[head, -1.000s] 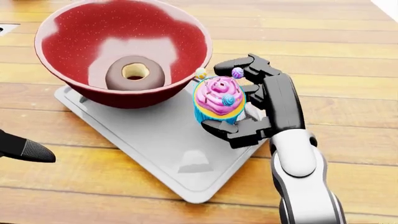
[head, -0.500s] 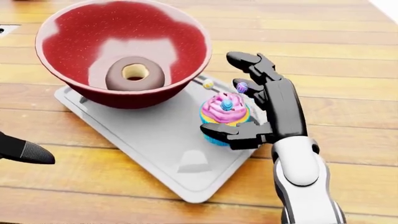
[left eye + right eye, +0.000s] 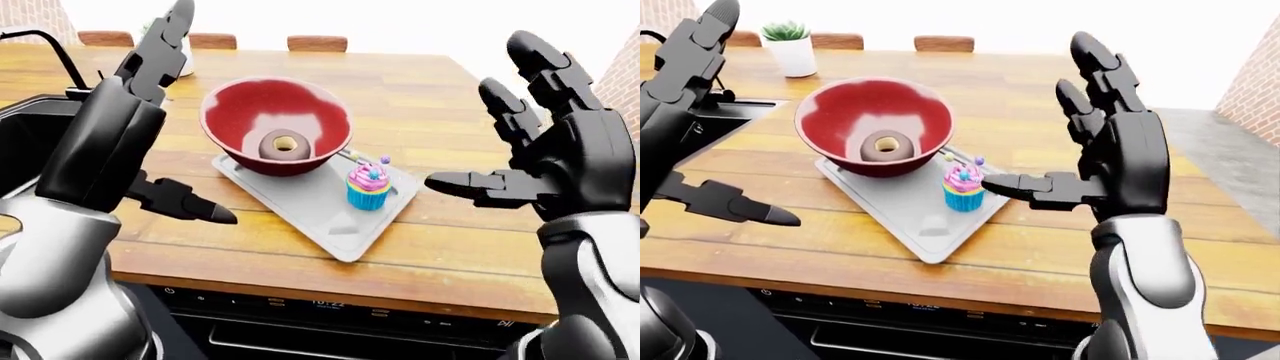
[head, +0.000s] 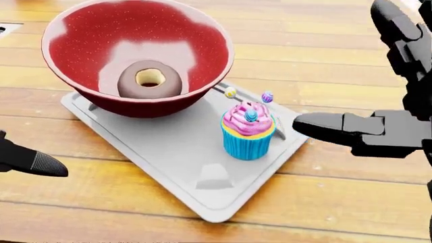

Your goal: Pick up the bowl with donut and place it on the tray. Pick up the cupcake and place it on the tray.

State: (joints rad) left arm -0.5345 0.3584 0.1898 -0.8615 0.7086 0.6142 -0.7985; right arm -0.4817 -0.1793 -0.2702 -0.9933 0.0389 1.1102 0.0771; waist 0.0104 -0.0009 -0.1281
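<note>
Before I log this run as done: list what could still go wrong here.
1. The right hand is open, its fingers clear of the cupcake; a move back towards it could topple it.
2. The cupcake stands near the tray edge, so a knock might push it off.

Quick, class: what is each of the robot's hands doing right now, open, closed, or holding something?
Left hand: open, raised, holding nothing.
Right hand: open, fingers spread, clear of the cupcake standing on the tray.
</note>
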